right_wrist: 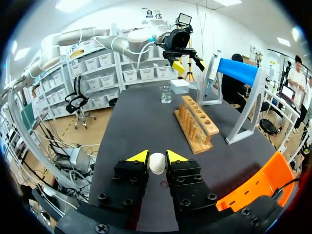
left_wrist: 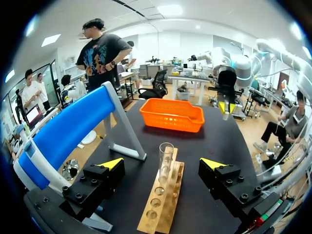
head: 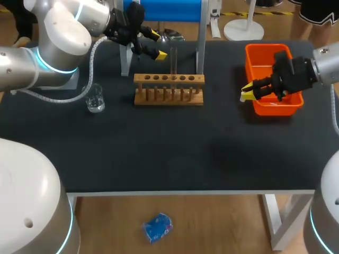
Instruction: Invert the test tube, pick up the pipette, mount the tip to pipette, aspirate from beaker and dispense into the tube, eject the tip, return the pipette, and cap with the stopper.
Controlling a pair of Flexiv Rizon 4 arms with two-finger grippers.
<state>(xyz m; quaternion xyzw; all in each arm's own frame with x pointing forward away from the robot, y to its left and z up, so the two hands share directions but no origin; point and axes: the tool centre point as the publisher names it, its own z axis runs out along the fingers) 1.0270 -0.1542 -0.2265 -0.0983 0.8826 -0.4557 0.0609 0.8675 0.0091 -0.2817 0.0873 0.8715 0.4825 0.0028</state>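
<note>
A clear test tube (head: 173,62) stands upright in the wooden rack (head: 168,90) with its mouth up. My left gripper (head: 157,44) is open just left of the tube's top; in the left wrist view the test tube (left_wrist: 165,157) stands ahead of the left gripper (left_wrist: 162,164), between its spread fingers and touched by neither. My right gripper (head: 247,92) hangs at the near left corner of the orange bin (head: 273,55), shut on a small white stopper (right_wrist: 157,163). The pipette (right_wrist: 210,73) hangs on the blue stand (right_wrist: 239,70). A glass beaker (head: 95,99) stands left of the rack.
The blue stand (left_wrist: 68,131) rises just behind the rack, close beside my left gripper. The orange bin (left_wrist: 171,114) sits at the table's right rear. The rack (right_wrist: 196,122) has several empty holes.
</note>
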